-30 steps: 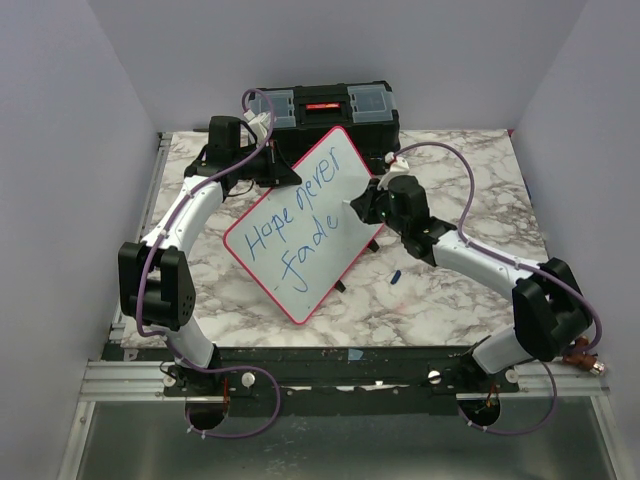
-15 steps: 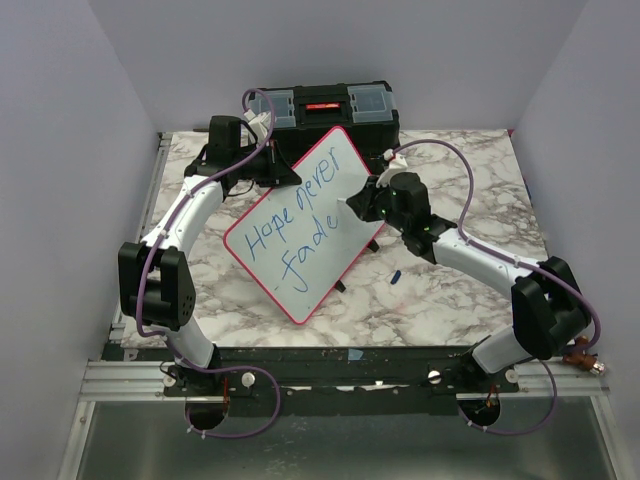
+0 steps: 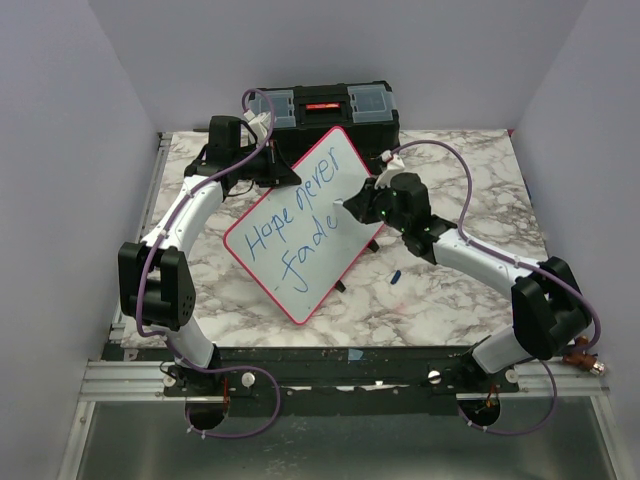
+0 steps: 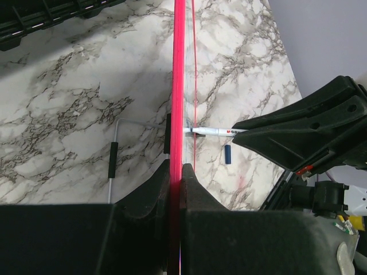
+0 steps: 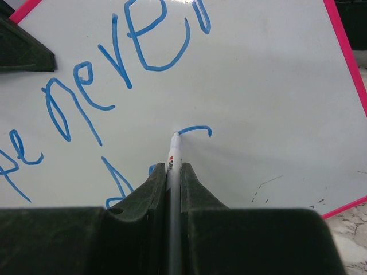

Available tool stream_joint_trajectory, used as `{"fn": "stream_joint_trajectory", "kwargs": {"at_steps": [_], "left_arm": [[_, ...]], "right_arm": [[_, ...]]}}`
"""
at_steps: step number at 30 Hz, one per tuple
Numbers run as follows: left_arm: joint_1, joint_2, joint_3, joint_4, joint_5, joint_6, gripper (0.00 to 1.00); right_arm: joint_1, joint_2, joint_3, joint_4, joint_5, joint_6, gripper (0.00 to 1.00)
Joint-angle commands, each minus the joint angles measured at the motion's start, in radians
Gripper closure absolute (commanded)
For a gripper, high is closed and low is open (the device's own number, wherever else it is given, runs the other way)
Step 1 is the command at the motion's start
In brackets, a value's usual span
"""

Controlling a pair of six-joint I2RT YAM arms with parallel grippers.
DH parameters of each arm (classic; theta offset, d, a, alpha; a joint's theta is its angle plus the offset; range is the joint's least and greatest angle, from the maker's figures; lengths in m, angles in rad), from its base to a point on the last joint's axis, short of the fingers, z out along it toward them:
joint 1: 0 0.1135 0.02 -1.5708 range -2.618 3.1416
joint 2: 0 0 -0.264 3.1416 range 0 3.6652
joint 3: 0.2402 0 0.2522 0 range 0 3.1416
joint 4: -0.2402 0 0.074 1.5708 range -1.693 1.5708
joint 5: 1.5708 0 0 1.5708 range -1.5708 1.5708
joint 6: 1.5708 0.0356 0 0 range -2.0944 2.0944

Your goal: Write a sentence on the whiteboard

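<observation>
The whiteboard (image 3: 300, 235), white with a red-pink frame, stands tilted in the middle of the table and reads "Hope never fade" in blue. My left gripper (image 3: 272, 168) is shut on its upper left edge; the left wrist view shows the red frame (image 4: 178, 86) edge-on between the jaws. My right gripper (image 3: 362, 204) is shut on a white marker (image 5: 174, 157). The marker's tip touches the board (image 5: 258, 86) at the left end of a short fresh blue curve after the "e". The marker also shows in the left wrist view (image 4: 213, 132), touching the board.
A black toolbox (image 3: 322, 110) stands behind the board at the table's back edge. A small blue marker cap (image 3: 395, 276) lies on the marble table (image 3: 450, 300) right of the board, also in the left wrist view (image 4: 227, 154). Purple walls enclose the table.
My right gripper has shifted slightly left and up along the board with the marker, and a short new blue stroke has appeared after "fade". The left arm and the board have not moved.
</observation>
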Motion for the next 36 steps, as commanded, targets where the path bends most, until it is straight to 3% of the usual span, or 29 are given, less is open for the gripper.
{"fn": "stream_joint_trajectory", "kwargs": {"at_steps": [1, 10, 25, 36], "left_arm": [[-0.019, -0.025, 0.025, -0.003, -0.046, 0.073, 1.0], [-0.02, -0.024, 0.027, -0.004, -0.047, 0.071, 1.0], [-0.025, -0.022, 0.03, -0.008, -0.05, 0.075, 1.0], [-0.026, -0.021, 0.031, -0.007, -0.052, 0.075, 1.0]], "right_arm": [[0.002, 0.008, -0.042, -0.025, -0.056, -0.004, 0.99], [0.002, -0.021, -0.093, -0.031, -0.021, -0.001, 0.99], [0.002, -0.029, -0.094, -0.073, 0.188, 0.008, 0.99], [0.002, -0.051, -0.128, -0.076, 0.141, 0.039, 0.99]]}}
